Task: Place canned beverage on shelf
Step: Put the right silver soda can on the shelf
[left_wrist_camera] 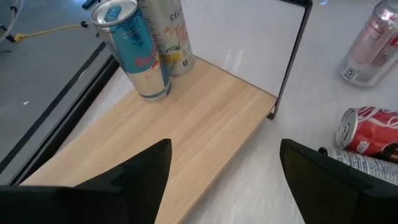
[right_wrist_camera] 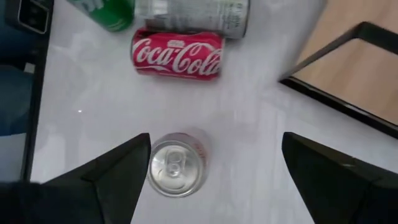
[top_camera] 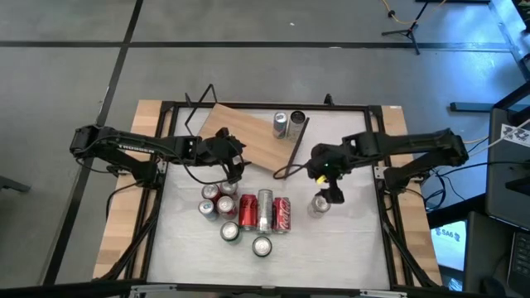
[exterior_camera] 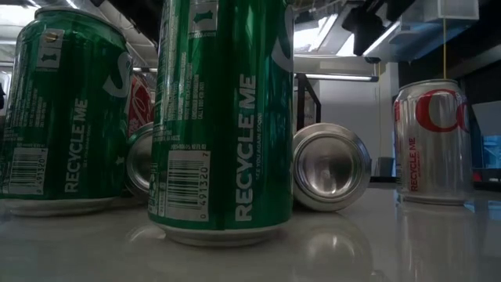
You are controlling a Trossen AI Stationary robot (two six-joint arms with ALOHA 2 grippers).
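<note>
While two cans (top_camera: 288, 122) are standing on the shelf (top_camera: 248, 136) at the table's far side, we are hovering our right gripper (right_wrist_camera: 211, 171), jaws wide, over an upright silver can (right_wrist_camera: 175, 163); our left gripper (left_wrist_camera: 224, 168) is gaping over the shelf, empty.

The shelf (left_wrist_camera: 205, 124) was pale wood-grain board with a matt, smooth face, a thin dark edge and slim black metal wire supports (left_wrist_camera: 291, 56). The desk (right_wrist_camera: 249, 137) had a white, smooth top with a soft sheen that mirrored the cans faintly; raw light wood strips (top_camera: 124, 207) ran along its sides. The cans were glossy printed metal: two green ones (exterior_camera: 223, 117) shone under the lights, a red one (right_wrist_camera: 177, 54) lay on its side, and a silver one (exterior_camera: 432, 141) stood upright. A bare aluminium can bottom (exterior_camera: 332, 167) looked brushed and bright. The left claw (left_wrist_camera: 224, 180) and right claw (right_wrist_camera: 214, 180) had dark, matt fingers that looked like plastic.
</note>
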